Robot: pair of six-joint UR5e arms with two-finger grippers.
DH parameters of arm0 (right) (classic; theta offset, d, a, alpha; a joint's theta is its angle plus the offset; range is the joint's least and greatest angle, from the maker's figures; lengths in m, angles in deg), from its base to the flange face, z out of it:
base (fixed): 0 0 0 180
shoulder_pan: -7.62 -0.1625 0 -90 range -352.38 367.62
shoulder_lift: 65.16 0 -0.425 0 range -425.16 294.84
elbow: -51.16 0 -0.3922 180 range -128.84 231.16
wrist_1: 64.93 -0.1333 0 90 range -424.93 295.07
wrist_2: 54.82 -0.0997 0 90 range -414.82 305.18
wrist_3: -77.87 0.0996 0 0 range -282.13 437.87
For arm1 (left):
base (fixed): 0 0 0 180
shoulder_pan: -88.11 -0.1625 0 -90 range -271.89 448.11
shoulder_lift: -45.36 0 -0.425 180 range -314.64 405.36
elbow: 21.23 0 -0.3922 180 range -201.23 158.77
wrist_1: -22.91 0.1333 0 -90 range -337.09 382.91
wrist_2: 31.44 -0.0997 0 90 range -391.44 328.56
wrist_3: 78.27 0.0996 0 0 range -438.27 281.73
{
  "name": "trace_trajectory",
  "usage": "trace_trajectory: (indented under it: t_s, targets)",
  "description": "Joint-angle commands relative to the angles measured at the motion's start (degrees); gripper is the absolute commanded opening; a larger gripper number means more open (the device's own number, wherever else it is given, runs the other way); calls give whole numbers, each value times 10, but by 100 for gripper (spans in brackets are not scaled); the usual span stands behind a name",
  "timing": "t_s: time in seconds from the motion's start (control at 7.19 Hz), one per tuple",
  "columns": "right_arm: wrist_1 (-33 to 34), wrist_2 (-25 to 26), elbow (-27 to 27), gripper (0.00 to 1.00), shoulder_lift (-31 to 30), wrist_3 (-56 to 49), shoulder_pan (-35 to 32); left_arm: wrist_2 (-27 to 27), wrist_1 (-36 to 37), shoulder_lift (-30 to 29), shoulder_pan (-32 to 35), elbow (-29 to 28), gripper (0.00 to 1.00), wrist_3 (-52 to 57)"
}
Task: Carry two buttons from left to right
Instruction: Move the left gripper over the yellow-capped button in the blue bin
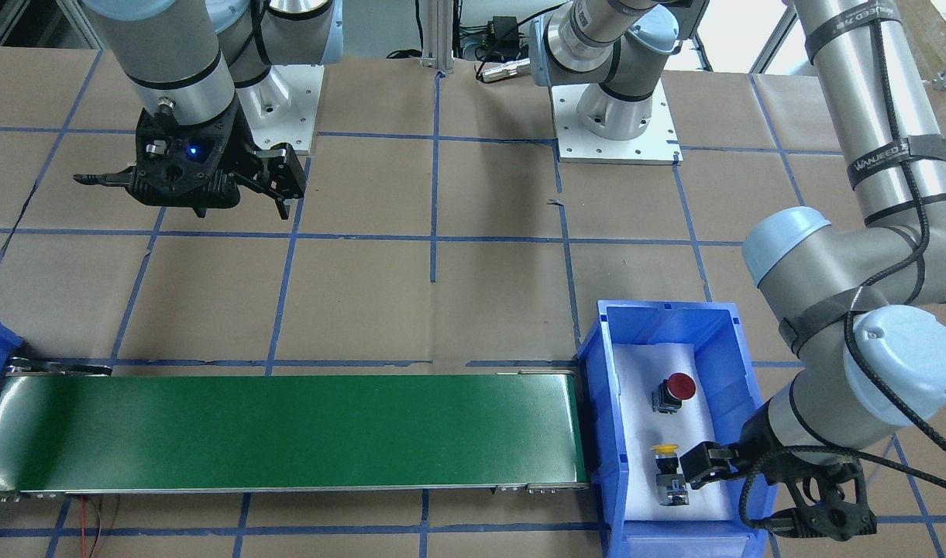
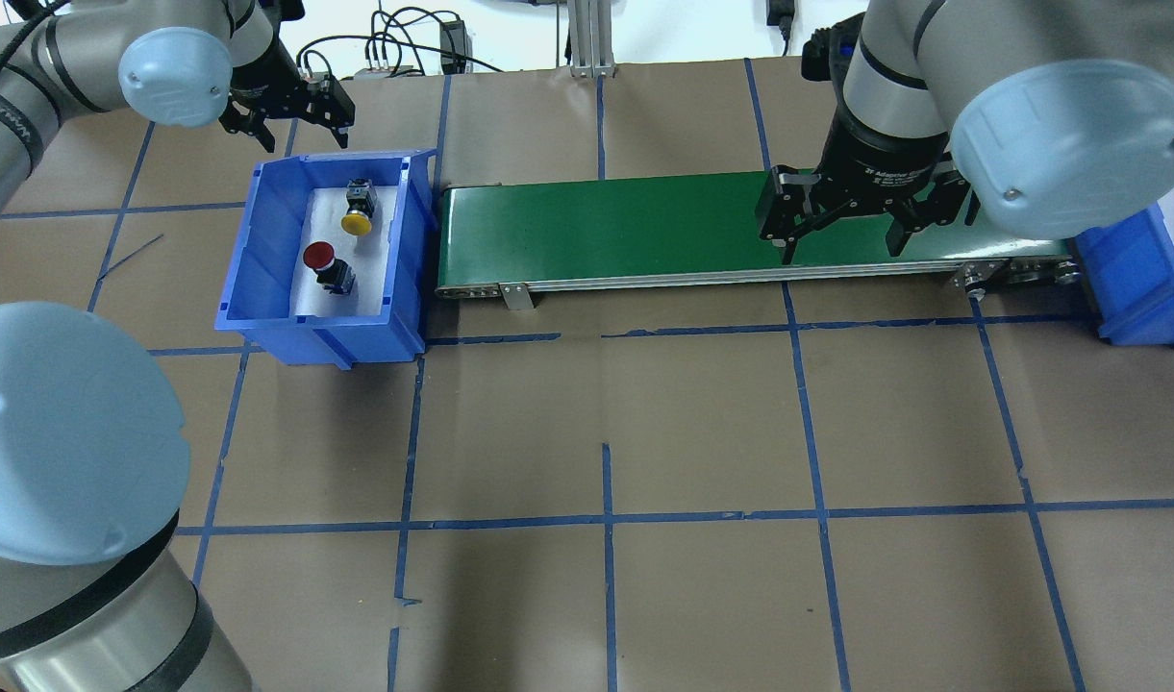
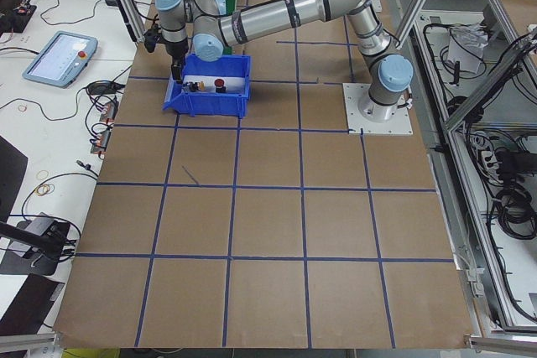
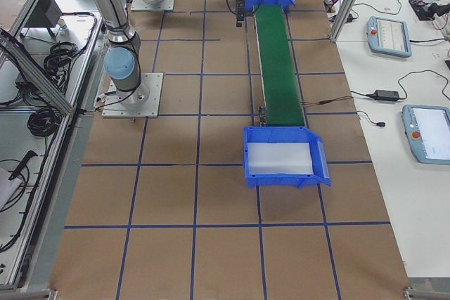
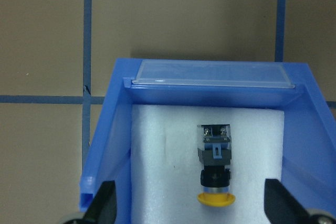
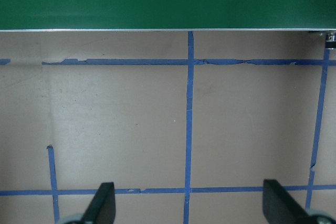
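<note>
Where the blue plastic bin (image 2: 260, 240) sits on the left of the desk (image 2: 702, 432), you have the left gripper (image 2: 298, 133) above its far end, jaws wide. Inside, the yellow-capped button (image 2: 357, 216) and the red mushroom-capped button (image 2: 322, 261) lie apart, off the walls. The right gripper (image 2: 843, 245), jaws wide, hangs at the near edge of the green conveyor belt (image 2: 625, 226).
</note>
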Motion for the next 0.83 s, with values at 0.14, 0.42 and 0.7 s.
trace_trajectory:
  t_s: [0.14,0.42,0.7]
  targets:
    - [0,0,-1,100,0,0,1,14,26,-30,0,-1,98,-2]
    - [1,1,-1,100,1,0,1,32,26,-38,3,6,94,-2]
    - [4,1,0,100,0,0,1,32,26,-44,5,8,95,-4]
